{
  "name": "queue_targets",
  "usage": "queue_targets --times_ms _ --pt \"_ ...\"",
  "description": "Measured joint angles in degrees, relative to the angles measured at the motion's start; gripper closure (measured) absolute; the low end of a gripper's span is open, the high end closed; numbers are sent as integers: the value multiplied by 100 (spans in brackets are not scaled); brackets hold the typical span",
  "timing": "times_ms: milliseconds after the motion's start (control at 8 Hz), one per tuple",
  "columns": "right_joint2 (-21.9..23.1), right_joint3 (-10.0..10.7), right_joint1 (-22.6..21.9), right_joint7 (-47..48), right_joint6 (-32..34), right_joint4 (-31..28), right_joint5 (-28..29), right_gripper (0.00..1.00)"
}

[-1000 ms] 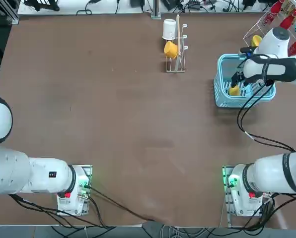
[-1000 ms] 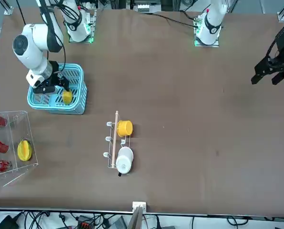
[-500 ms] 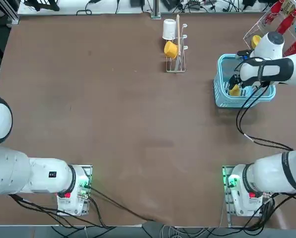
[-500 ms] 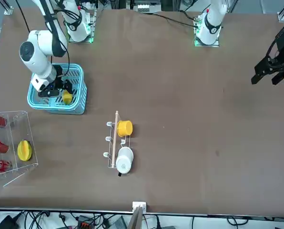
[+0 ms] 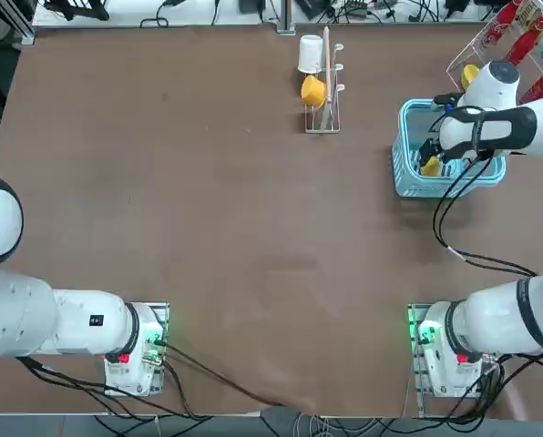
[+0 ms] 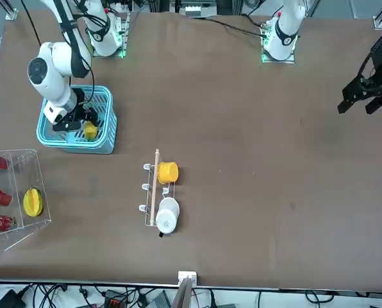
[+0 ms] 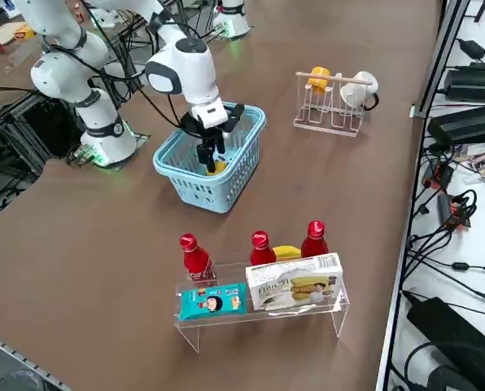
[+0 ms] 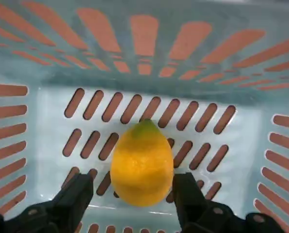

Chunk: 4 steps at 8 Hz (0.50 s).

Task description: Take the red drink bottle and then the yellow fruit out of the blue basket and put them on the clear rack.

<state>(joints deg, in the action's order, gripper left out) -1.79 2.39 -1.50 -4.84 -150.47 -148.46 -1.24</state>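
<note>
The yellow fruit (image 8: 142,165) lies on the slotted floor of the blue basket (image 8: 144,39), near one end wall. My right gripper (image 8: 134,187) is down inside the basket (image 5: 404,137), open, with one finger on each side of the fruit (image 5: 429,167) and a little gap to it. Three red bottles (image 7: 194,254) (image 7: 260,248) (image 7: 313,239) stand on the clear rack (image 7: 259,314); I cannot tell which is the red drink bottle. In the front view, the gripper (image 6: 75,122) hangs over the fruit (image 6: 89,131).
A larger yellow fruit (image 7: 286,252), a blue packet (image 7: 212,301) and a printed box (image 7: 295,283) also sit on the rack. A wire cup stand (image 5: 324,114) with a yellow cup (image 5: 313,91) and a white cup (image 5: 311,53) stands at the table's far middle.
My right gripper has sunk deeper into the basket and settled around the yellow fruit. It stays open. The fruit has not moved.
</note>
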Motion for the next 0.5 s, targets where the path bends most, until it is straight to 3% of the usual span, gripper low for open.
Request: queue_targets --times_ms 500 --pt "-165 0 -3 -1 -476 -133 -1 0"
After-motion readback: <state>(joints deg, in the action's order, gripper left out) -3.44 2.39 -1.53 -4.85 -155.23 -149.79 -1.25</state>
